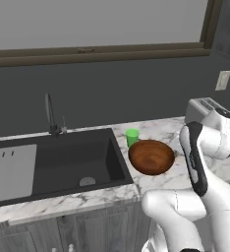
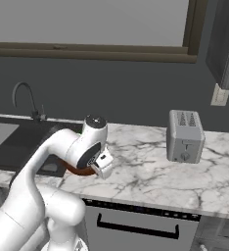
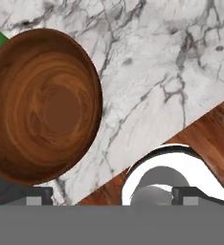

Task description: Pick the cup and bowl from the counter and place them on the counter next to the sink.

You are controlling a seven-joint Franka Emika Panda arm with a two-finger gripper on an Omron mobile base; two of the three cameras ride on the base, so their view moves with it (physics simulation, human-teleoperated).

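Marble counter point(image 1: 161, 130), white with grey veins, runs the width of the room over dark grey wood cabinets, under a dark grey wall and a long window with a brown wooden sill. In the left base view the black rectangular sink point(image 1: 68, 162) is sunk into the slab at 9 o'clock, with a round drain on its floor, a flat grey drainboard point(image 1: 9, 172) on its far left and a thin dark curved faucet point(image 1: 50, 115) behind it. The bowl point(image 1: 151, 156), wide, round and glossy reddish-brown wood with visible grain rings, sits upright on the marble just beside the sink's right edge, near the middle of that view. The cup point(image 1: 132, 137), a small plain bright green tumbler, stands upright just behind the bowl at about 11 o'clock from it, also close to the sink's corner; whether the two touch cannot be told. A boxy silver toaster point(image 2: 185, 136) stands well apart to the right, at 3 o'clock in the right base view, below a pale wall outlet point(image 2: 219, 95).

The gripper point(image 3: 111, 196) hangs above the bare marble beside the bowl, its jaws spread wide and holding nothing; in the hand view the bowl lies at 9 o'clock, with brown wood floor at 4 o'clock.
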